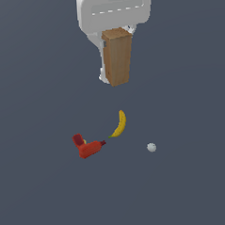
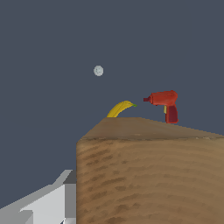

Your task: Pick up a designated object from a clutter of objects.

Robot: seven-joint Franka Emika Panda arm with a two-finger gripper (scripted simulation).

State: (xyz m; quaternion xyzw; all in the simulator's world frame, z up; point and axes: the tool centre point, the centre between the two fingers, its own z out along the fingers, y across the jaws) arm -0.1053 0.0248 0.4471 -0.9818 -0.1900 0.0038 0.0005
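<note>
The tall brown box (image 1: 117, 57) is held upright between the fingers of my white gripper (image 1: 115, 77) at the top of the exterior view. One white finger (image 1: 102, 63) shows along the box's side on the exterior view's left; the other is hidden behind the box. I cannot tell whether the box touches the floor. In the wrist view the brown box (image 2: 151, 175) fills the near part of the picture, with one grey-white finger (image 2: 43, 203) pressed beside it.
A yellow banana (image 1: 119, 124), a red drill-shaped tool (image 1: 87, 146) and a tiny white ball (image 1: 151, 147) lie on the dark grey floor (image 1: 44, 194), apart from the box. They show past the box in the wrist view: banana (image 2: 120, 107), drill (image 2: 165, 104), ball (image 2: 98, 70).
</note>
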